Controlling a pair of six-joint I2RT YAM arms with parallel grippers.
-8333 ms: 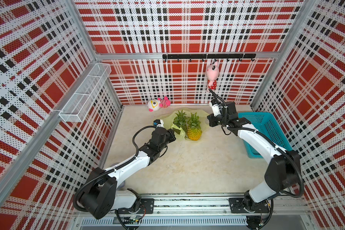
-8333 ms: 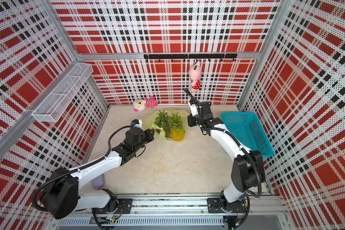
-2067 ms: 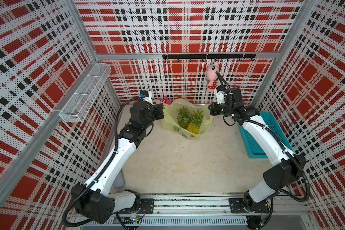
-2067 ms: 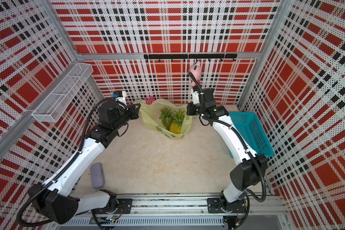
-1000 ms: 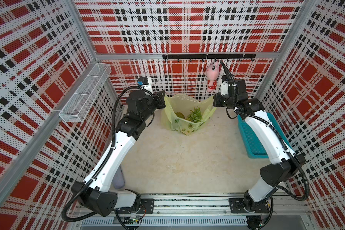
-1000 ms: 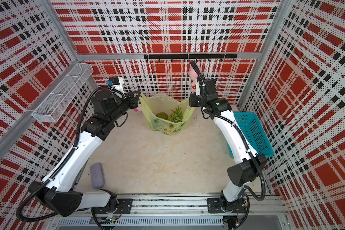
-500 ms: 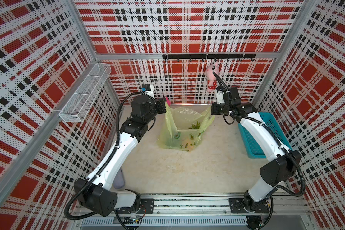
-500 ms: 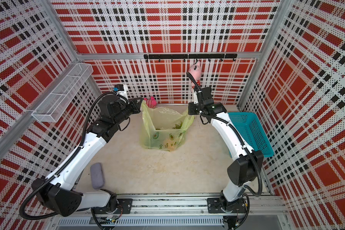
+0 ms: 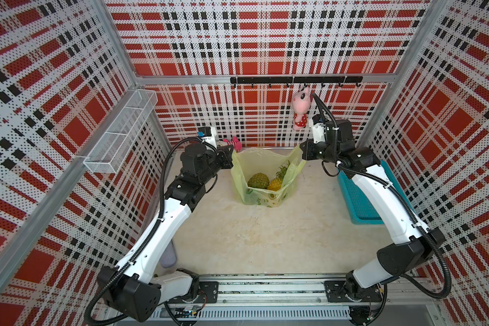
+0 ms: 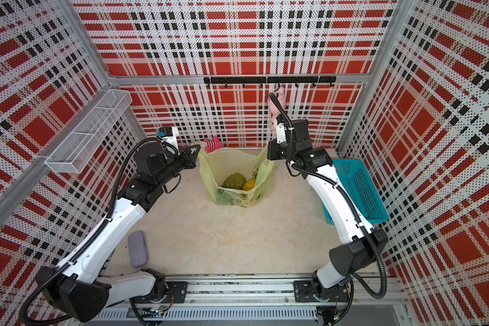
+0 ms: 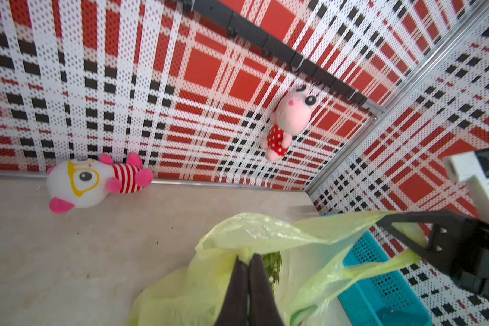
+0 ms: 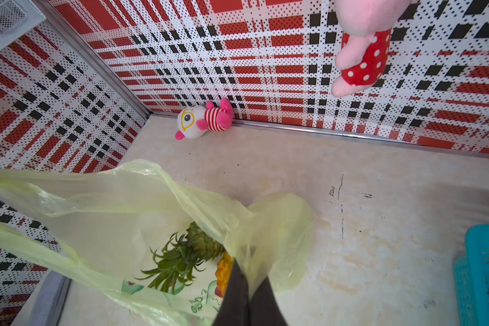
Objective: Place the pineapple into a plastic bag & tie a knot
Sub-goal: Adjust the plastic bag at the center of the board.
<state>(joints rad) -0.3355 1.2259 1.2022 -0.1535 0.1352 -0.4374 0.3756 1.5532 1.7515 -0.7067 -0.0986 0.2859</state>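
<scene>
Right wrist: unreadable green print on plastic bag (image 12: 110, 203); left gripper (image 11: 247, 261), right gripper (image 12: 246, 275) tight on it.

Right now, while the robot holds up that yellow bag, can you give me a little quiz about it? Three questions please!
1. True or false: the plastic bag is already tied with a knot.
2. What is inside the bag? A bananas, B pineapples, C a ball.
3. Fill the gap: the left jaws and the right jaws are both ____ on the bag, one at each side of its open top.

Key: 1 false; 2 B; 3 shut.
</scene>
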